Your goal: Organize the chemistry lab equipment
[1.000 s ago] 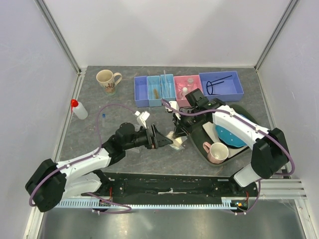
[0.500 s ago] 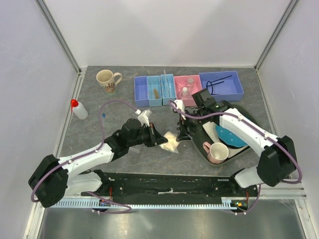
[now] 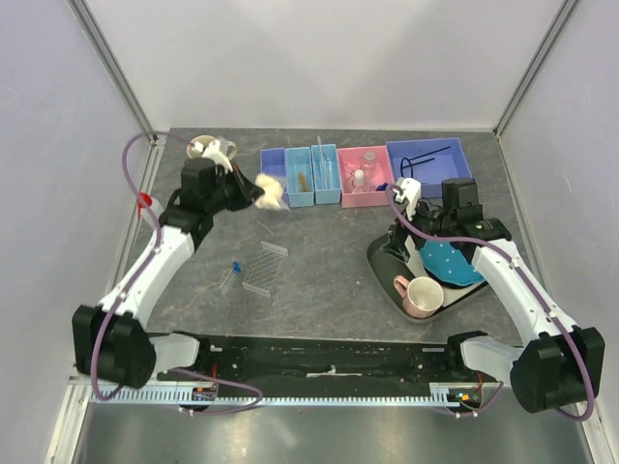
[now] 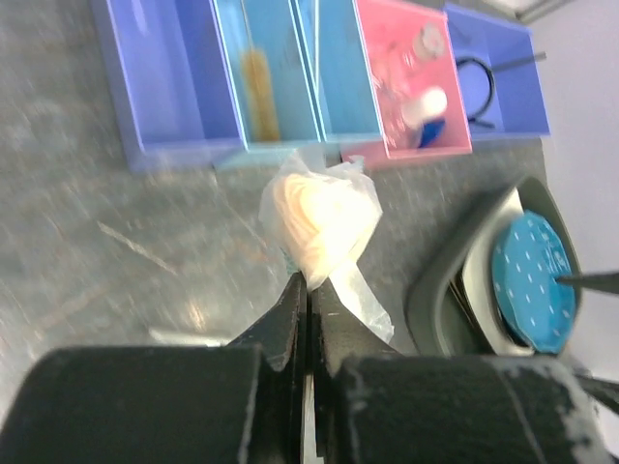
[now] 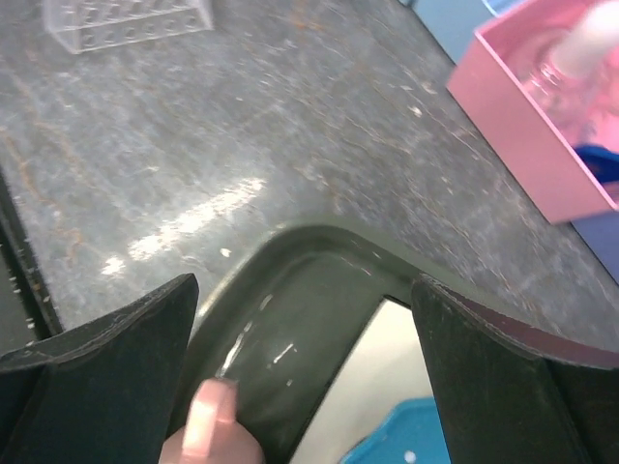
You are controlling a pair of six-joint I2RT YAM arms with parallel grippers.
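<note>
**Whitish bag (image 4: 324, 217) held in the air, left of the pink bin (image 4: 406, 87), at the front side of the bin row.**

Left gripper (image 4: 308, 290): jaws pressed fully together on a thin tail of the bag's film, with the bulk of the bag hanging free beyond the tips. Right gripper (image 5: 305, 300): spread wide, holding nothing, over the corner of the dark tray (image 5: 319, 251) in front of the pink bin. Risks:
- The slick film may slide out of so small a pinch.
- The loose bulk may swing and land on a bin wall, or on the table short of the row.
- The narrow bin two places left of the pink bin holds an amber stick (image 4: 259, 92), so a bulky bag released there would likely perch on the rim.

Clear rack (image 3: 263, 269): on the table, well in front and left of the pink bin, not yet sorted.
</note>
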